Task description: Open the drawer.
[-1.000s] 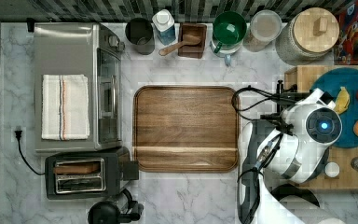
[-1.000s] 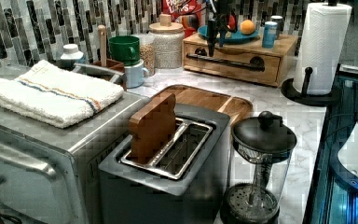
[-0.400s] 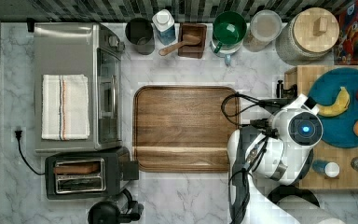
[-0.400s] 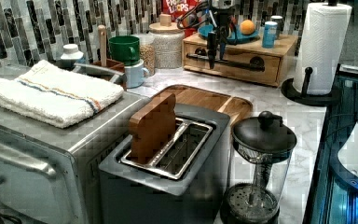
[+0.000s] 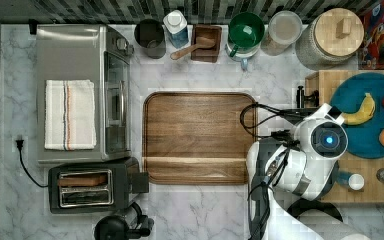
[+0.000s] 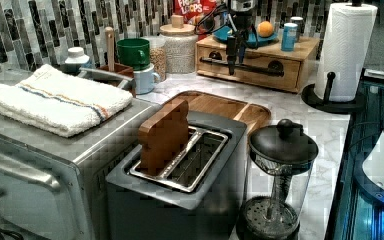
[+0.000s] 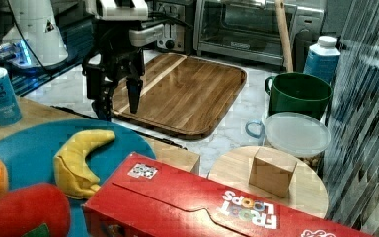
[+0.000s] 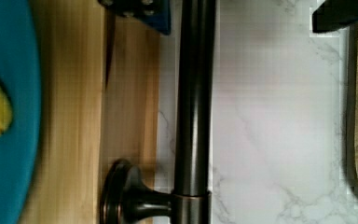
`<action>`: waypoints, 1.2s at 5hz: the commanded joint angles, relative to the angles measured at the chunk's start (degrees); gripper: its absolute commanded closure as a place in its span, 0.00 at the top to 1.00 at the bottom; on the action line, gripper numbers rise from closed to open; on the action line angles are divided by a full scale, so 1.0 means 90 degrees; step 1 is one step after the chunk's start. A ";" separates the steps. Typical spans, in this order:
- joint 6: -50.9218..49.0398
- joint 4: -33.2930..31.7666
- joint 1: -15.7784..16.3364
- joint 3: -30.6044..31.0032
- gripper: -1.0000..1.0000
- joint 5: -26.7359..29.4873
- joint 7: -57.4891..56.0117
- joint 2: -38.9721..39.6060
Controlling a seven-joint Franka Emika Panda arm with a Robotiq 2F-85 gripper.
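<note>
Bamboo-coloured wood is what you are working against: the drawer [image 6: 252, 62] is sitting closed in the low box at the far end of the counter in the left view, under the blue plate [image 5: 362, 115] with the banana [image 7: 79, 160] on it. You are holding the gripper [image 6: 236, 50] upright over the black bar handle [image 8: 193, 107], jaws spread apart and gripping nothing, one finger [image 7: 134, 96] on the counter side and the other on the box side, so that the bar is lying in the gap between them. That straddle looks deliberate: closing across a thin bar from above gives you a hold that should not slip when you pull outward. You are standing mid-bar rather than near one of the handle's mounts [image 8: 135, 200], which should help keep the drawer from twisting as it slides. Behind you the brown wooden tray [image 5: 197, 137] is lying flat on the marble, near the pull path, so watch how far you are drawing back.
</note>
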 commanded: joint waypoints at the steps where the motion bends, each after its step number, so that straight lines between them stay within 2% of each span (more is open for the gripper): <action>1: 0.0827 -0.0042 0.0148 0.0275 1.00 0.0513 0.0131 0.0352; 3: 0.0874 -0.0256 0.0489 0.0278 1.00 0.0501 0.0789 0.0304; 4: 0.0812 -0.0349 0.0531 0.0418 1.00 0.0709 0.0688 0.0253; 5: 0.0429 -0.0455 0.0789 0.0510 1.00 0.0585 0.1128 -0.0003; 6: 0.0882 -0.0650 0.0926 0.0773 1.00 0.0597 0.1287 0.0070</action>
